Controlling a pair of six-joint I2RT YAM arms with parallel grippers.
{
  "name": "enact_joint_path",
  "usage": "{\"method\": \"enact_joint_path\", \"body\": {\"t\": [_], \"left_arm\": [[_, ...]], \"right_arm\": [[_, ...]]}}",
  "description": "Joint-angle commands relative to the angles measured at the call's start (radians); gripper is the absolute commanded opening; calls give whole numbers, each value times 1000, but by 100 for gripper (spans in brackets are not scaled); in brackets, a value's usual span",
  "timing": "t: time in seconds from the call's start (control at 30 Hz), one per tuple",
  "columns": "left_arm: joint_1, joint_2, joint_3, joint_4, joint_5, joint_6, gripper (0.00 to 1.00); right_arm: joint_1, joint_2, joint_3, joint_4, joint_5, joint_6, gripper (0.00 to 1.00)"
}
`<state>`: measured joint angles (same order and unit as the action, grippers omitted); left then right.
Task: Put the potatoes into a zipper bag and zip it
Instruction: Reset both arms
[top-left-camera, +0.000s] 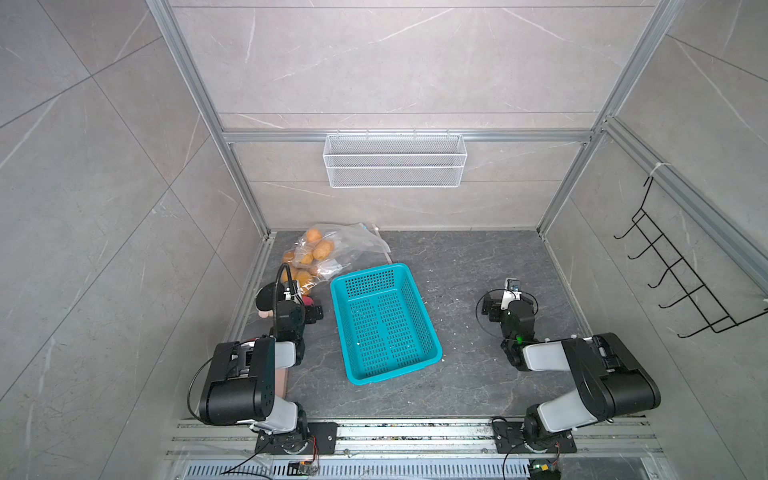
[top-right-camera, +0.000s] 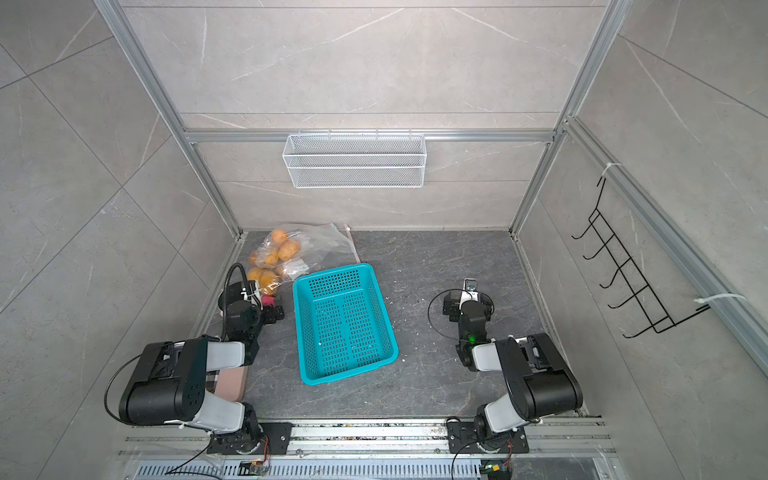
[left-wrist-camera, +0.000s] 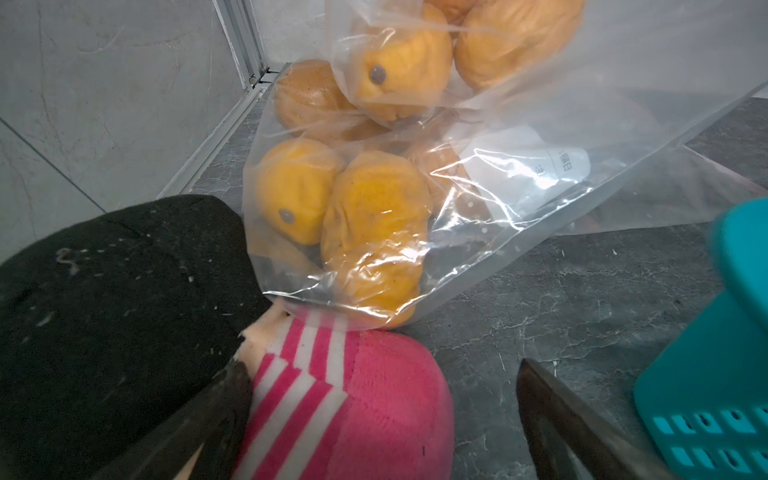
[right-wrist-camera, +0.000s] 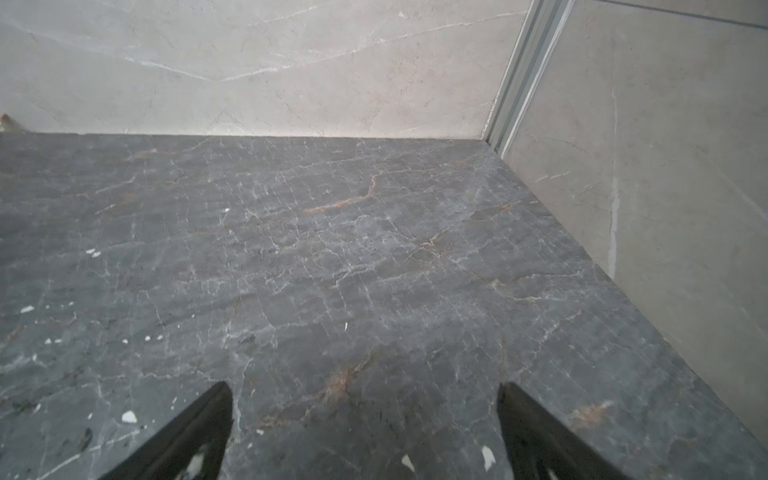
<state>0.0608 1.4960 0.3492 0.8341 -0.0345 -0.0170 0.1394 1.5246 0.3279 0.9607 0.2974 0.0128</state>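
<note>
A: Where are the potatoes (top-left-camera: 314, 250) now?

B: They are inside the clear zipper bag (top-left-camera: 358, 237). In both top views it lies in the middle left of the frame, at the far left corner of the dark table (top-left-camera: 478, 257). The metal rail at the table's edge is near its left side.

A: Is the bag zipped?

B: I cannot tell. The mouth end lies flat, toward the upper right of the bag.

A: What is around the bag?

B: In the left wrist view its lowest corner touches a plush doll (left-wrist-camera: 104, 311) with a black head and a pink striped body. The teal basket (top-left-camera: 384, 328) stands at the centre of the top views. Its far left corner is just beside the bag, but I cannot say if they touch.

A: And the left gripper (left-wrist-camera: 382, 365)?

B: Its jaws are spread wide and pinch nothing. The pink part of the doll is under the gap, low in the frame. The basket's wall is close on the right side.

A: The right gripper (right-wrist-camera: 365, 386)?

B: It also stands wide apart, over bare table. A broad strip of table lies between it and the basket. In its wrist view the floor runs to the wall corner at the upper right.
</note>
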Motion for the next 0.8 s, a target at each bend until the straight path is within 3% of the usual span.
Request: {"method": "enact_joint_path", "body": {"t": [0.0, 0.77], "left_arm": [[-1, 6, 17, 4, 29, 15, 100], [0, 6, 16, 5, 21, 15, 100]], "right_arm": [[-10, -9, 16, -62, -53, 28, 99], [-8, -4, 25, -65, -50, 10, 99]]}}
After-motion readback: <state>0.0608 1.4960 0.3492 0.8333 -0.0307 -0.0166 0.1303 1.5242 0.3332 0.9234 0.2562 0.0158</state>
